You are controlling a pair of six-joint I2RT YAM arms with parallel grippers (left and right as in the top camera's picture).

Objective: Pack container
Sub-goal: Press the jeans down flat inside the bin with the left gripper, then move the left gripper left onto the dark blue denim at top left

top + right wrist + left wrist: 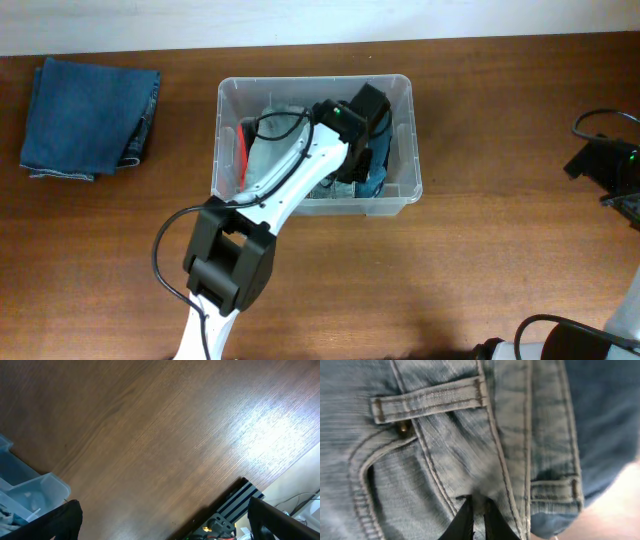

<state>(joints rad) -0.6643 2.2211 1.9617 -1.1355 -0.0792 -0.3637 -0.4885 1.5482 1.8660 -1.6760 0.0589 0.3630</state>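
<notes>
Container point(403, 140): a clear bin in the middle of the worktop point(480, 280), long side across the overhead view, partly filled.
Contents: jeans point(445, 450), a red item point(242, 150) by the left wall, and dark blue cloth point(375, 182) at the right end.
Left claw point(479, 520): down inside the bin, with the tips pressed nearly together and the jeans lying flat under them.
Right claw point(164, 510): spread wide over bare wood, well apart from the bin and holding nothing.
Handling: the bin looks stiff, light and slick-walled, so the rolled rim is probably the safest hold. The denim is limp and will sag from a single pinch.
Unpacked: a folded denim cloth point(90, 118) lies far left.
Views: only the left wrist view shows the belt loop point(427, 397), the rivet and the fingertips over the denim. Only the overhead view shows the bin whole. The right wrist view catches just one corner of it.
</notes>
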